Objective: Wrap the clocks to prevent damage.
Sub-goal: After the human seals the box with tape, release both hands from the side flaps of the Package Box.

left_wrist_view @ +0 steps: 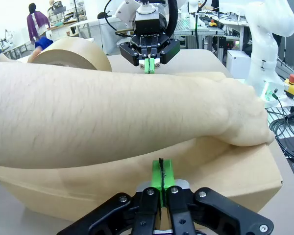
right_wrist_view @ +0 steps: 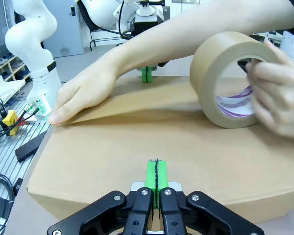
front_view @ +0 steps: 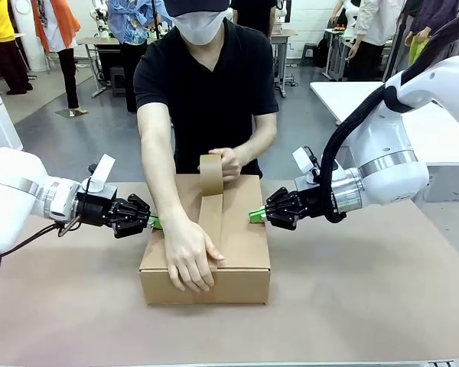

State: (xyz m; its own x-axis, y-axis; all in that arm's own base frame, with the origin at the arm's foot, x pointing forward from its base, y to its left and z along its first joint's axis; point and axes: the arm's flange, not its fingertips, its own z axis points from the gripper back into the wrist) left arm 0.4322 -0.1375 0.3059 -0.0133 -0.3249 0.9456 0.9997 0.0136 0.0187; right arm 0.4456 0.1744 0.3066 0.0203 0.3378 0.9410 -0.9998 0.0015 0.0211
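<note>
The closed brown cardboard box is sitting on the bench, directly between both pincers. The left pincer and right pincer are each clenched on nothing, tips bearing on the box's top near opposite side edges. A person's hand is pressing tape down beside the brown tape roll. Judgement: edges are stiff, panels are yielding, the hidden contents are fragile. Bracing near the corners is advisable.

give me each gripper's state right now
Left gripper: jaws closed, holding nothing, against the brown cardboard box.
Right gripper: jaws closed, holding nothing, against the same box.
</note>
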